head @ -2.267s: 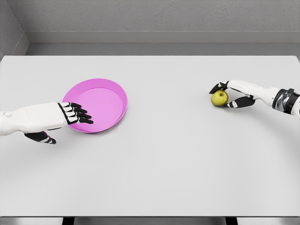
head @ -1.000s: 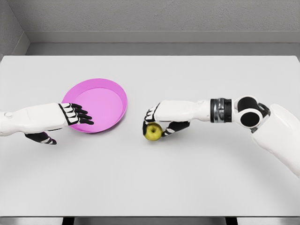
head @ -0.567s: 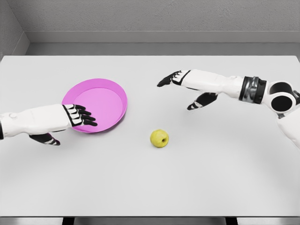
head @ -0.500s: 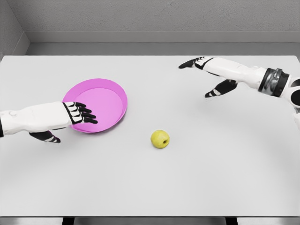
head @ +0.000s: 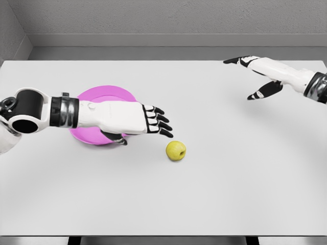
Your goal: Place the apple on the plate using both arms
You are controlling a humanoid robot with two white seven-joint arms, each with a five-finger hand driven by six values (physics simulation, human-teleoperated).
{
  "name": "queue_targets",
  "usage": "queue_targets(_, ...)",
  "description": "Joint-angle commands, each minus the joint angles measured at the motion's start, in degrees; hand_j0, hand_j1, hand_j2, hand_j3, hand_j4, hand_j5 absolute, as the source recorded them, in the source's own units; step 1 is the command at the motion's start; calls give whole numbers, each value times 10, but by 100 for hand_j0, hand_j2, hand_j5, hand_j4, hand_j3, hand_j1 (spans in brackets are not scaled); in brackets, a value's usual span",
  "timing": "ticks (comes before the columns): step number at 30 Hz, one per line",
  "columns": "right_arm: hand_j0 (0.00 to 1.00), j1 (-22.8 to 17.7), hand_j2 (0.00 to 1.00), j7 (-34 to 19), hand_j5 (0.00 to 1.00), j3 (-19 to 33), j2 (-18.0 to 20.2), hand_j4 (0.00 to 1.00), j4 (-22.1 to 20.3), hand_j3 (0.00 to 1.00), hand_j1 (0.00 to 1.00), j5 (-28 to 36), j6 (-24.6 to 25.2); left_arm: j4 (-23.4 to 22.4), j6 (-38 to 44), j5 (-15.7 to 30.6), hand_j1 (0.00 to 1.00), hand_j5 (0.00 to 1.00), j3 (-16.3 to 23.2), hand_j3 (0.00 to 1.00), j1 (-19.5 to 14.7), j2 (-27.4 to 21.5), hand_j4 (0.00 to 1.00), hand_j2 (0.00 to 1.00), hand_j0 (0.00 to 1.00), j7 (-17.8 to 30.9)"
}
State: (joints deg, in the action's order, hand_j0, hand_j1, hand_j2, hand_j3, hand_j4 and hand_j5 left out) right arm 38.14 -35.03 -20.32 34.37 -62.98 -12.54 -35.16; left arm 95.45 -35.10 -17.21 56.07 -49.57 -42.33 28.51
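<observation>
Reaching: I see my left hand (head: 153, 120) stretched out flat over the table (head: 204, 194), fingers extended and spread, holding nothing.
Fingertips: the dark tips of the left hand point toward the apple (head: 176, 150), which sits just beyond and below them, near but not touching.
Apple: yellow-green, resting alone on the table, free of either hand.
Plate: the pink plate (head: 89, 138) lies behind the left hand, under my wrist and forearm, which cover much of it; the apple is off it, on the far side of the hand.
Right hand: my right hand (head: 255, 76) hangs far across the table, well apart from the apple, fingers spread and empty.
</observation>
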Motion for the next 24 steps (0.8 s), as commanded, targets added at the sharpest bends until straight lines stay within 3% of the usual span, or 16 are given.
queue_targets(1,100,-1,100,0,100,1,1,100,0,100,100,4,2,-40,1,2,100,100,3,100,-2,36,100,100,100,6)
queue_targets(8,100,-6,100,0,100,-4,3,100,-1,100,100,3,2,-47,1,-27,100,100,4,100,-18,81,100,100,100,7)
queue_targets(13,100,-6,100,0,100,-4,6,100,-6,100,100,3,2,-45,1,-30,100,100,35,100,-19,107,100,100,100,8)
queue_targets(24,100,-8,100,0,100,-9,5,100,-5,100,100,3,2,-84,1,-82,100,100,63,100,-18,117,100,100,100,8)
